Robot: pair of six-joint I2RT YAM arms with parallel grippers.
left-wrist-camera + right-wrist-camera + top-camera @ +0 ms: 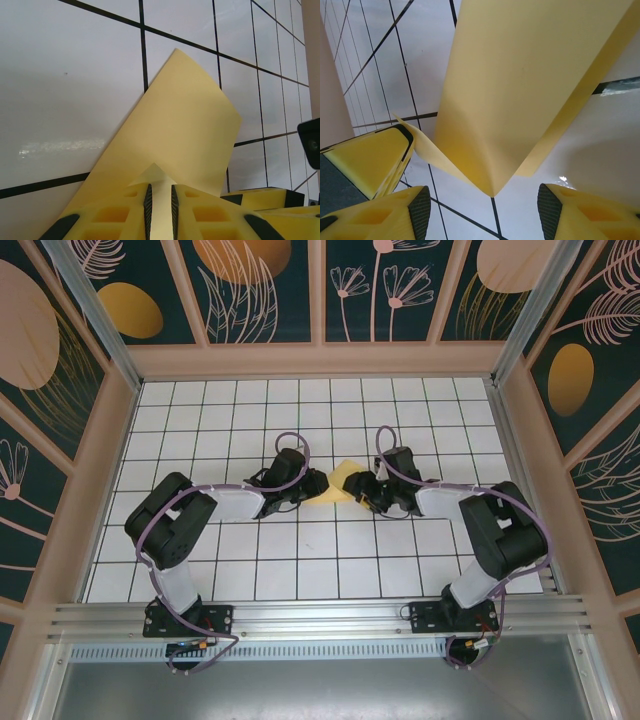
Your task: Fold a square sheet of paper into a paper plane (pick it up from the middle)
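Note:
The square sheet of paper (342, 480) is yellow, folded into a wedge, and held up off the tiled table at its middle. My left gripper (318, 486) is shut on it. In the left wrist view a raised fold of the sheet (185, 120) runs between the two pads of that gripper (160, 202). My right gripper (360, 490) faces it from the right, jaws wide open. In the right wrist view the sheet's folded point (495, 125) hangs just beyond the open right gripper (482, 212), touching neither pad. A left finger (367, 160) pinches the sheet's edge there.
The white gridded table (300, 560) is walled by a pink frame (320, 360) at the back and sides. Both arm bases stand on the metal rail (320, 618) at the near edge. A right finger (260, 197) sits close beside the left gripper.

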